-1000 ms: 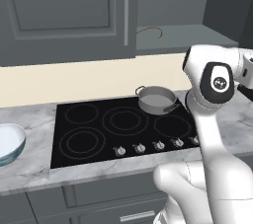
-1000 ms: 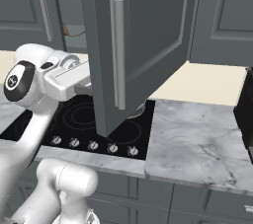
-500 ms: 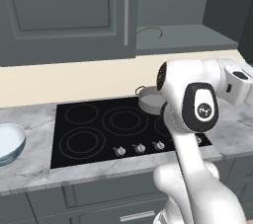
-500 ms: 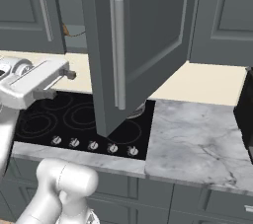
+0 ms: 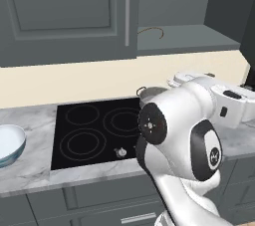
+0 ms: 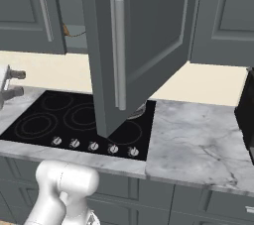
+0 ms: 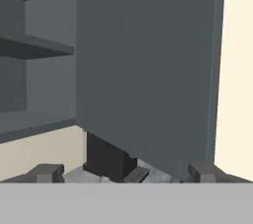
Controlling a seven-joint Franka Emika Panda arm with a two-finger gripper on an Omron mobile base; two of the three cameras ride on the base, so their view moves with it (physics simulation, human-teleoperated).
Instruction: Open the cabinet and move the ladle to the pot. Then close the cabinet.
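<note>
While the cabinet (image 6: 134, 45) door hangs open, the empty gripper (image 7: 123, 171), jaws wide, has swung left.

Two base views from behind left and right, sharing the cooktop (image 5: 99, 130), hand view close against the cabinet (image 7: 148, 70) door

No text, label, brand, number or sign can be read in any view; the small white mark on the arm's dark joint cap (image 5: 215, 154) is too small to make out
</note>
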